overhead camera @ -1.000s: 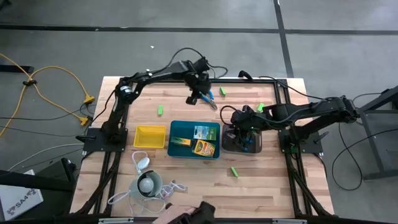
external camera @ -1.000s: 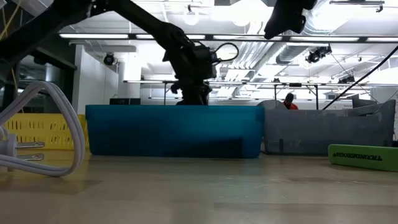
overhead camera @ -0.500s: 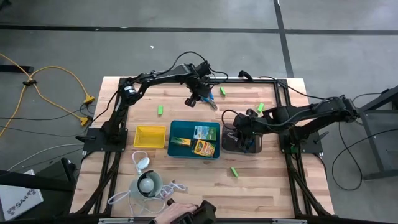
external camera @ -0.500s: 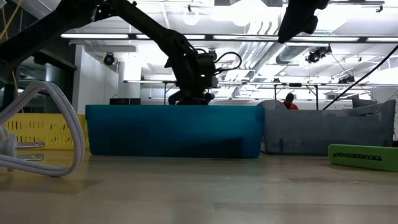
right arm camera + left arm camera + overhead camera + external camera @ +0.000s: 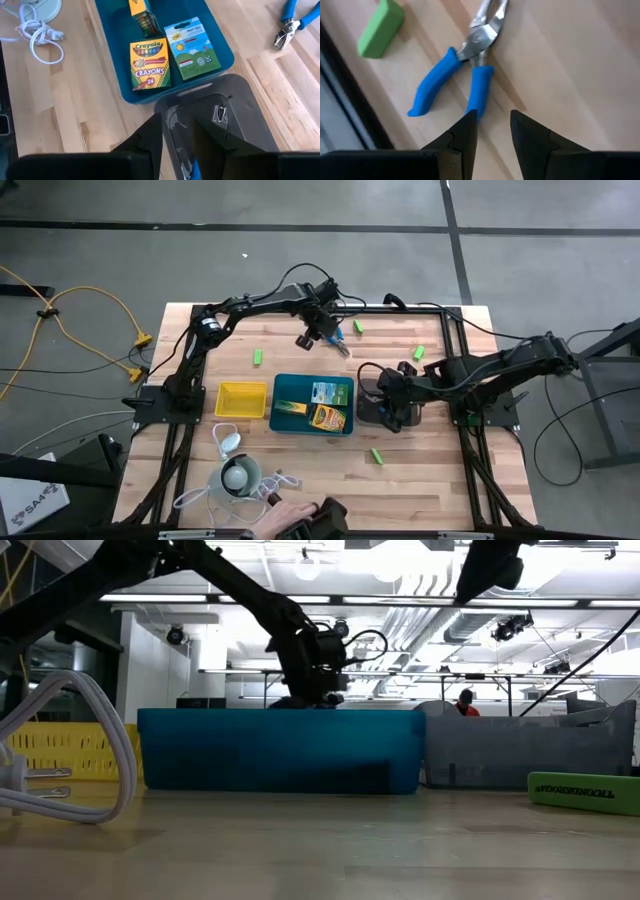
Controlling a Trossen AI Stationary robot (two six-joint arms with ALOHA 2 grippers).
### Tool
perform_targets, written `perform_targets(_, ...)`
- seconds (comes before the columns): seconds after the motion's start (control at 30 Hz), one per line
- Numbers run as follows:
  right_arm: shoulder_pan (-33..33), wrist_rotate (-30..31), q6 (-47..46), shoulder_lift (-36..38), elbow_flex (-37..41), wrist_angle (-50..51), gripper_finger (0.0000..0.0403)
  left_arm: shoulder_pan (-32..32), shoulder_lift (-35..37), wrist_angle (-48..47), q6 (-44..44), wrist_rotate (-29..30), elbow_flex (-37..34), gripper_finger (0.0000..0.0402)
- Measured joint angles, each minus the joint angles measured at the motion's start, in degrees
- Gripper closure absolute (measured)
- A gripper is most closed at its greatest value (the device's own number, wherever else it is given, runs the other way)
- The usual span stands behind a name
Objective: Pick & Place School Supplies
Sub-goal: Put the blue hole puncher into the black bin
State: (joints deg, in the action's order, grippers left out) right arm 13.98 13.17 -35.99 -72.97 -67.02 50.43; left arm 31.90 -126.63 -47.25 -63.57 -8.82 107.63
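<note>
Left gripper (image 5: pixel 492 131) hovers part-open, empty, over blue-handled pliers (image 5: pixel 462 67): silver jaws, handles splayed, flat on table (image 5: pixel 560 65) just ahead of fingertips. Green block (image 5: pixel 381 28) beyond.

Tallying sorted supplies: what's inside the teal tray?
The teal tray holds two crayon boxes and a green-and-white flat pack. Anything beneath them is covered.
</note>
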Motion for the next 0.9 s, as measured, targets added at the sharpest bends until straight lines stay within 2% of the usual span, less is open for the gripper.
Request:
perform_targets(0.2,0.3,0.3,-1.4,0.0,0.0,0.0,0.0316,-0.2,0.0,0.7,0.3,4.8,0.0,0.0291)
perform_targets(0.37,0.3,0.2,-1.7,0.0,0.0,0.0,0.0316,-0.6,0.0,0.7,0.2,5.3,0.0,0.0291)
perform_targets(0.77,0.3,0.2,-2.9,0.0,0.0,-0.1,0.0316,-3.7,0.0,0.8,7.8,8.3,0.0,0.0294)
perform_targets(0.9,0.3,0.1,-4.9,0.0,0.0,-0.1,0.0316,-4.7,0.0,1.6,8.1,13.8,0.0,0.0294)
